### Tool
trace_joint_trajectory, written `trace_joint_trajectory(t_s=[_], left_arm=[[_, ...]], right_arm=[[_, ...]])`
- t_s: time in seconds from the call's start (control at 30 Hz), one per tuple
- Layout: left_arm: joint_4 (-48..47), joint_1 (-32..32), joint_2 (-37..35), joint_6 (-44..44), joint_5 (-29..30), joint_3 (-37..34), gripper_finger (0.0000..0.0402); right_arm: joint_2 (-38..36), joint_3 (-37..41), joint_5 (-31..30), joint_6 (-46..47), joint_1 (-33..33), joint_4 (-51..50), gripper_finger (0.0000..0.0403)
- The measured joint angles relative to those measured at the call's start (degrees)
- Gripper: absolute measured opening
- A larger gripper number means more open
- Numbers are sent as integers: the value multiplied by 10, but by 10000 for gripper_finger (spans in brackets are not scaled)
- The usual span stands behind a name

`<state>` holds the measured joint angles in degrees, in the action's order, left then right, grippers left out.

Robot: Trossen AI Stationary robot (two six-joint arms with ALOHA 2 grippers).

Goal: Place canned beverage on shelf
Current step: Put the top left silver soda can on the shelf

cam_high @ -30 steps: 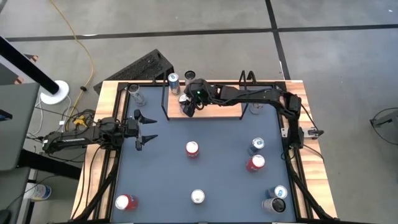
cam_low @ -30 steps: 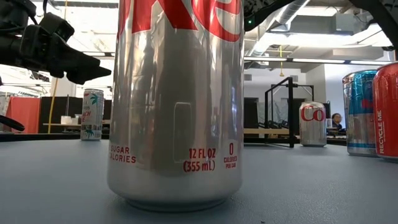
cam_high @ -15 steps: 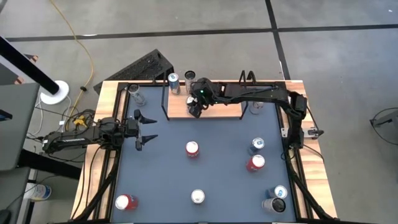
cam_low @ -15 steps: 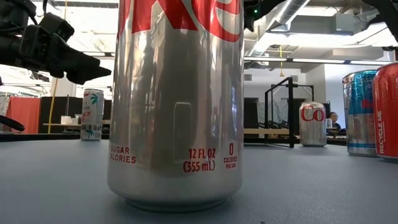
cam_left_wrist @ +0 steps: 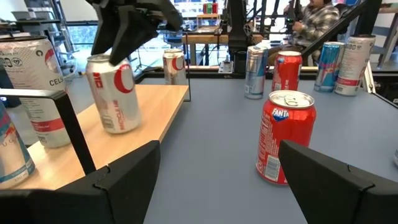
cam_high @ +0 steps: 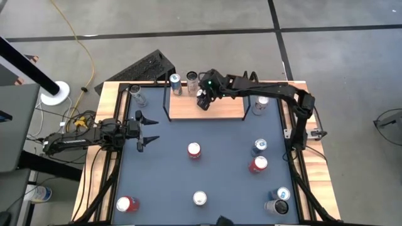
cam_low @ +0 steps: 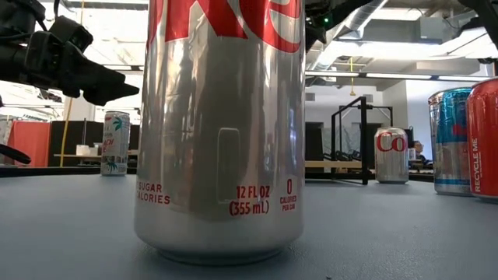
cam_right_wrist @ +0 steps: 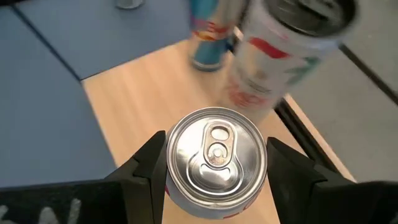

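While tilted over shelf (cam_high: 188, 108), can (cam_right_wrist: 216, 160) sits btwn right tool (cam_right_wrist: 214, 168) fingers.

A: Low view: the silver can (cam_low: 219, 128) up front loses its top to the picture's edge and hides most of the table behind it.

B: Noted. On the far right, the red can (cam_low: 484, 136) is cut by the picture's edge too.

A: Right wrist view: the tall can (cam_right_wrist: 283, 53) on the shelf (cam_right_wrist: 149, 99) is blurred, label unreadable. The held can (cam_right_wrist: 216, 163) shows its lid only; its base is out of sight.

B: High view: the right gripper (cam_high: 204, 99) covers that can partly. Labels on the table cans are too small to read.
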<state>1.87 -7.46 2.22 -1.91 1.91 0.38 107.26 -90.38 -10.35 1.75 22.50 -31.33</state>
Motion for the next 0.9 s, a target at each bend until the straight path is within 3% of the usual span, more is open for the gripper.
trace_joint_trajectory(t_s=[0.47,0.9], left_arm=[[0,0,0,0,0,0,318],[0,0,0,0,0,0,318]], right_arm=[[1,10,2,-7,79,8,203],[1,10,-2,2,97,-16,203]])
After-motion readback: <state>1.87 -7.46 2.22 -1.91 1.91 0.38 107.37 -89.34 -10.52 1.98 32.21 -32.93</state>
